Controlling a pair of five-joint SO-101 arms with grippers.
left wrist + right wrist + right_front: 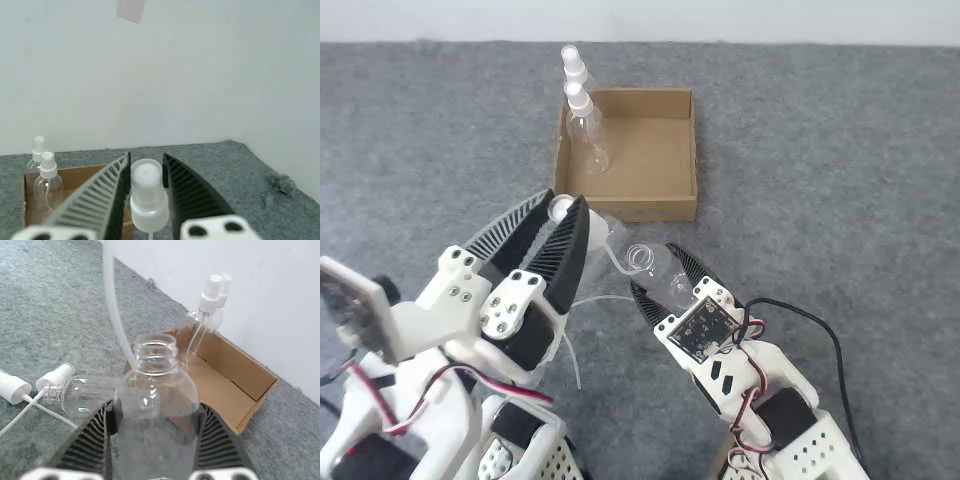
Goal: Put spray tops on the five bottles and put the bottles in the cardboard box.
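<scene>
Status: open bottle (152, 405) stands upright in the right pincer (655, 270). Both jaws press on its body and are closed only to the bottle's width. Its neck is bare, with no top on it. It sits on the robot's side of the cardboard box (675, 150), close to the front wall.

The left pincer (146, 157) is almost closed, with the white spray top (147, 192) pinched between its tips. The top is held beside the open bottle, toward the box's near-left corner. Its dip tube (111, 305) curves down to the bottle's neck; I can't tell if the tube end is inside the mouth.

There are two capped bottles at the box's far-left corner, both upright: one (588, 135) clearly inside, the other (574, 68) right behind it against the far wall.

On the counter (840, 180) next to the held bottle, a spare bottle (82, 392) lies on its side with its neck open. A loose spray top (56, 376) lies just beside that neck. A second loose top (11, 387) lies a bit further out, with its thin tube trailing across the grey surface.
</scene>
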